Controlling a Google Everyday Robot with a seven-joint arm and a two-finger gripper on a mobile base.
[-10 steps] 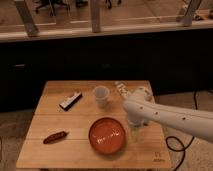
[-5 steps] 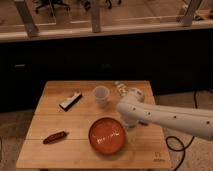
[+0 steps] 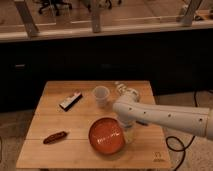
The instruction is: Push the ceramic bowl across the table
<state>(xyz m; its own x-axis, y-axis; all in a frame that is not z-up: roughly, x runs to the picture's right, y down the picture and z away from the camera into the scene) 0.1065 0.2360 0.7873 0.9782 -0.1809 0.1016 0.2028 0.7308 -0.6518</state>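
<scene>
Down near front edge of table (image 3: pixel 50 120), arm has dipped lower & crept left. Gripper (image 3: pixel 129 133) now sits just beside right rim of orange bowl (image 3: pixel 106 136), pincer released, holding nothing. Bowl hasn't budged yet, so push looks abt to start. Leftward, brown stick-shaped thing (image 3: pixel 55 136) lies in its path. White cup (image 3: pixel 101 96) & dark packet (image 3: pixel 71 101) stand further back.

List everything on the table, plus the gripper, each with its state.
ceramic bowl: upright, nothing seen inside.
white cup: upright, apart from the bowl.
dark packet: lying flat, back left in the view.
reddish-brown item: lying flat, left of the bowl.
gripper: open, pointing down beside the bowl's right rim in the view.
</scene>
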